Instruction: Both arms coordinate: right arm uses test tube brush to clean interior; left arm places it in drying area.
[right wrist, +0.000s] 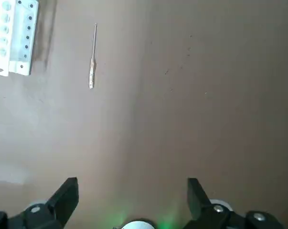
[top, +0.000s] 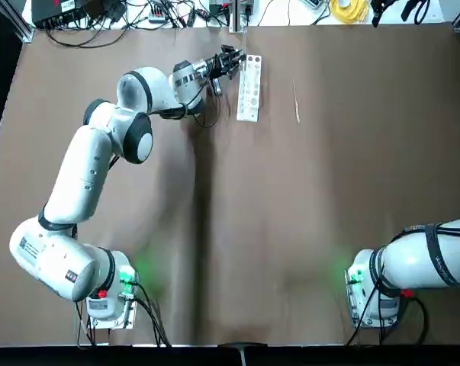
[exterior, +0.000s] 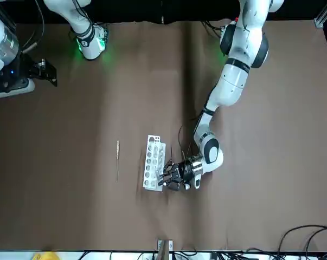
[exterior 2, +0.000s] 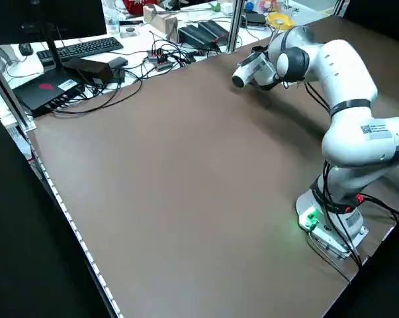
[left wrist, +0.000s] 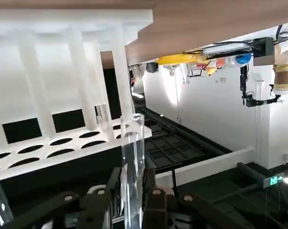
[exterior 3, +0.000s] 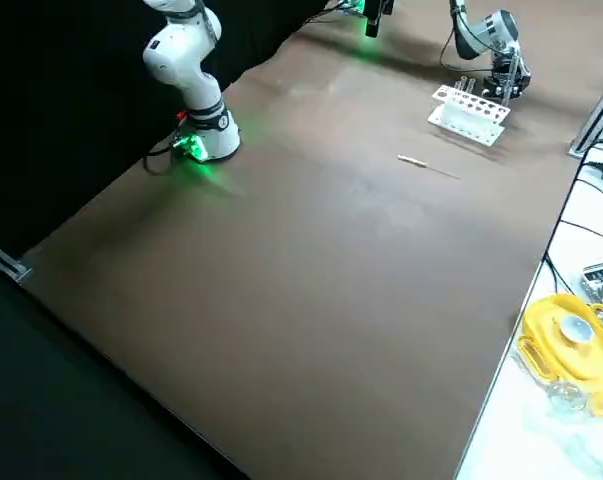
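Two pincers, different jobs: left pincer (left wrist: 132, 202) is clamped on a clear test tube (left wrist: 133, 162) beside the rack (top: 249, 88); right pincer (right wrist: 132, 195) hangs apart by its base, brush (top: 296, 101) untouched on the tabletop (top: 291, 229).

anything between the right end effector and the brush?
Nothing visible. The right end effector hangs open near its base, and only bare table separates it from the test tube brush lying beside the rack.

Brown matte table covering (top: 291, 229), spanning the work surface. Black keyboard (exterior 2: 87, 48) on the white bench beyond the far left corner. Tangle of black cables (top: 138, 15) along the far edge. Yellow coiled item (exterior 3: 566, 335) on the white bench past the far edge, right.
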